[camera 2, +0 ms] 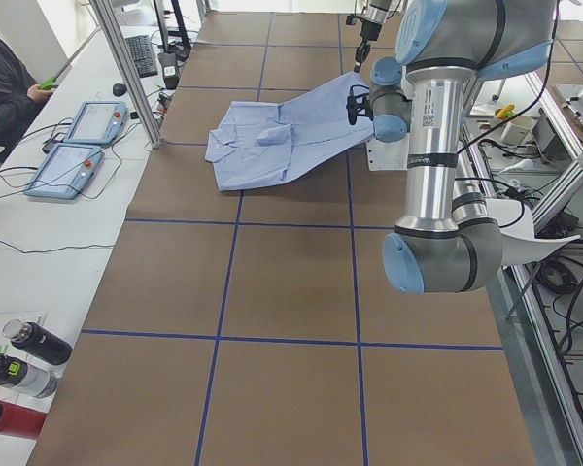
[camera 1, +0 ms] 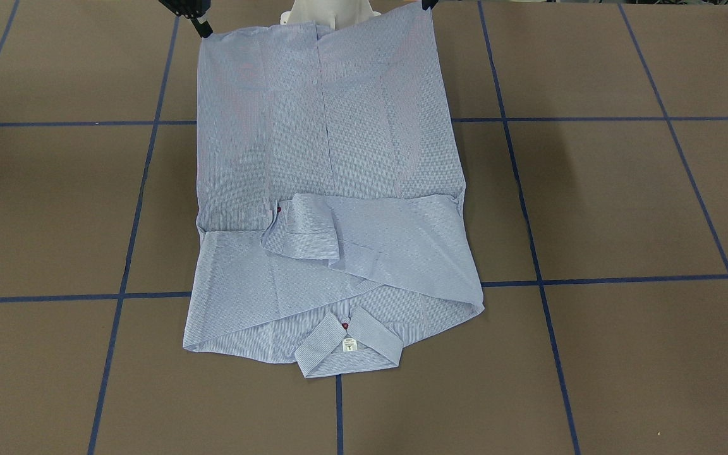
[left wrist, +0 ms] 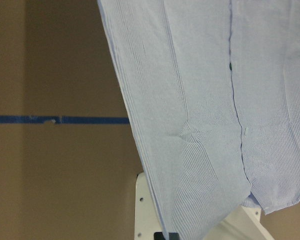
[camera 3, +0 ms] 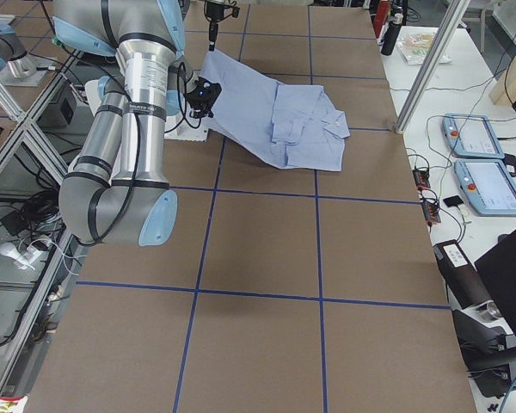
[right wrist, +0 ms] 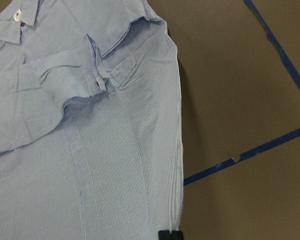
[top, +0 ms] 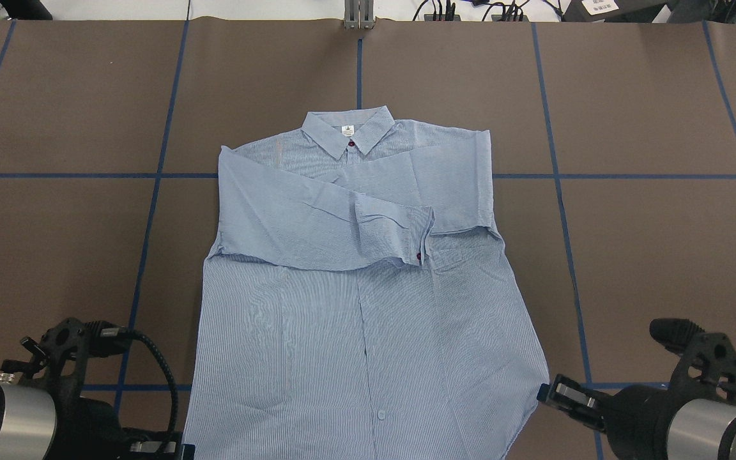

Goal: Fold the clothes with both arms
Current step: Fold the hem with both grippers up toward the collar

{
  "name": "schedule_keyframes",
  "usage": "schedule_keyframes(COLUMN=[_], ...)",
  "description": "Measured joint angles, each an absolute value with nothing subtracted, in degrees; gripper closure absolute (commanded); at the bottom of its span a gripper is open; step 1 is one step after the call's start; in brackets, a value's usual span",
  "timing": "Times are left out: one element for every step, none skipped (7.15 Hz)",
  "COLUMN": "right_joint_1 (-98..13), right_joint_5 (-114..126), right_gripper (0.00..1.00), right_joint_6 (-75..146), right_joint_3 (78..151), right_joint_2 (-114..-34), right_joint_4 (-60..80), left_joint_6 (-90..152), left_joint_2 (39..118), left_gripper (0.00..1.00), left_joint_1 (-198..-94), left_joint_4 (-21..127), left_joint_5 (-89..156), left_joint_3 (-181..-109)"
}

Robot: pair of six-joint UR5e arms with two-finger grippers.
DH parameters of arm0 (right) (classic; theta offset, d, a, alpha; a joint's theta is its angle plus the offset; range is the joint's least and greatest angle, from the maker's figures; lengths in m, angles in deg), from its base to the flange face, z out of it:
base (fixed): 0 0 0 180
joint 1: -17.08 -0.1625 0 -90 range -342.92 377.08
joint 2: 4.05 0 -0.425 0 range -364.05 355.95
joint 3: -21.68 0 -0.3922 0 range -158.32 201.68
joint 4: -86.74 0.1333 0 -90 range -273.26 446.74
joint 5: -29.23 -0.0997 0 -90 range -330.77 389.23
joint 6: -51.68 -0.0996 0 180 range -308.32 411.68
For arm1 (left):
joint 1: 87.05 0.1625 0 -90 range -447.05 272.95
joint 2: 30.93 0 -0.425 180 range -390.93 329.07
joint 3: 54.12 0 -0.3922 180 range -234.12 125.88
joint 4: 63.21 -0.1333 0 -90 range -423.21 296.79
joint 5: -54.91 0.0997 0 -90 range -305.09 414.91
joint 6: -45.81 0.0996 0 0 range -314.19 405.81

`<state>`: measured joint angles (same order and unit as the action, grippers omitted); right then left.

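Brown taped desk (top: 55,255) bears the light blue-and-white striped shirt (top: 355,332), collar (top: 349,131) farthest out, left claw (top: 179,450) and right claw (top: 545,391) each pinching its nearer hem corner.

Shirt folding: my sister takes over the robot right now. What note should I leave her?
Grippers: the left gripper and the right gripper are each shut on a corner of the hem, held up off the table.
The shirt: front up, collar at the far end, hem end lifted.
Done: sleeves folded across the chest.
Left: carry the hem toward the collar, then probably fold again.
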<state>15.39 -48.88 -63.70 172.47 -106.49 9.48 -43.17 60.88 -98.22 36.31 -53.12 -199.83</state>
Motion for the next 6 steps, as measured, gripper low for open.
schedule_keyframes(right_joint_1=[9.4, 2.9, -3.8, -10.5, -15.5, -18.8], right_joint_5=[-53.5, -56.3, -58.9, -62.1, -64.5, -65.4], right_gripper=[1.00, 1.00, 1.00, 1.00, 1.00, 1.00], right_joint_6=[-60.5, -55.8, -51.3, -47.4, -44.7, -42.5], right_joint_3=[171.0, 165.0, 157.2, 150.6, 145.9, 142.0], right_joint_2=[-104.8, -99.3, -92.3, -86.4, -81.5, -76.1], right_joint_4=[8.4, 7.9, 7.7, 7.6, 7.1, 4.7], left_joint_6=[-42.8, -41.6, -38.3, -33.9, -30.0, -27.7], left_joint_2=[61.6, 63.7, 67.4, 71.9, 77.1, 81.2], left_gripper=[1.00, 1.00, 1.00, 1.00, 1.00, 1.00], left_joint_1=[-100.3, -104.2, -109.7, -115.5, -120.8, -124.9], left_joint_4=[34.9, 34.3, 33.5, 31.3, 27.8, 25.3], left_joint_5=[-53.8, -53.9, -53.9, -53.9, -53.8, -53.7], left_joint_3=[-198.4, -194.1, -188.6, -183.6, -179.6, -176.3])
